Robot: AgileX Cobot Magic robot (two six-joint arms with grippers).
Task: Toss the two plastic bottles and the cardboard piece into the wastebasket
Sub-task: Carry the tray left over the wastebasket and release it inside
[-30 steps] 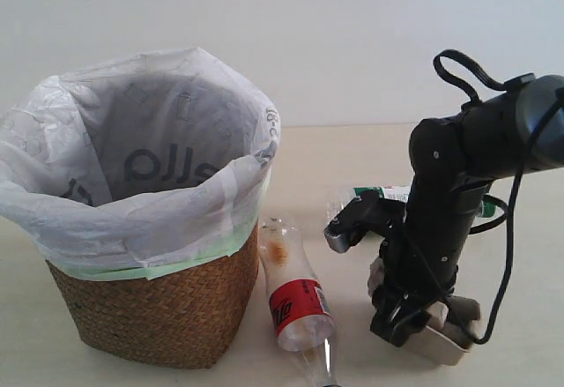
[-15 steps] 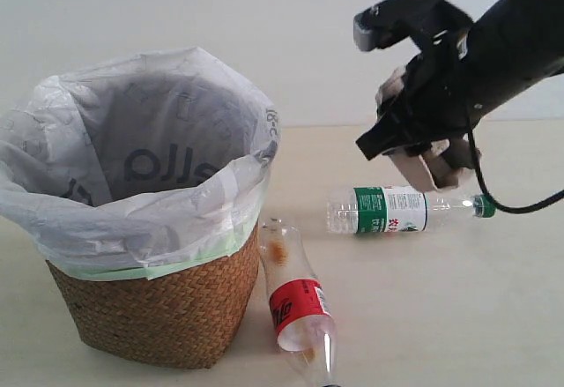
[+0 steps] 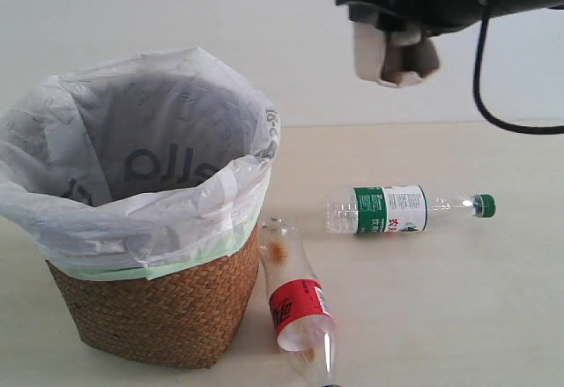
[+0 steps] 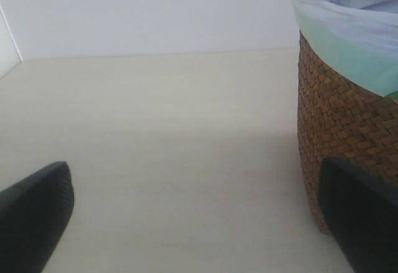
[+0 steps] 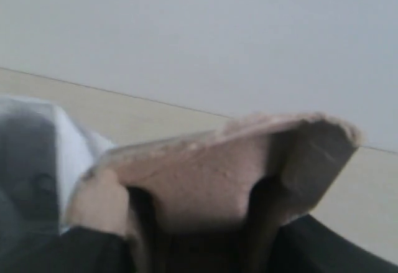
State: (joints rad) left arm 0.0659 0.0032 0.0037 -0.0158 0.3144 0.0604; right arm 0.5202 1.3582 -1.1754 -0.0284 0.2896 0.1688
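Note:
My right gripper hangs high at the upper right of the exterior view, shut on the grey-beige cardboard piece, which fills the right wrist view. The wicker wastebasket with its white bag stands at the left, well below the gripper and to its left. The red-label bottle lies on the table against the basket's right side. The slim green-label bottle lies farther right. My left gripper is open beside the basket wall, low over the table, and the exterior view does not show it.
A pale wooden table carries everything, with a white wall behind. A black cable loops down from the right arm at the upper right.
The right arm lifted the cardboard piece from the table at the front right up high and leftward toward the basket. The bottles and basket have not moved.

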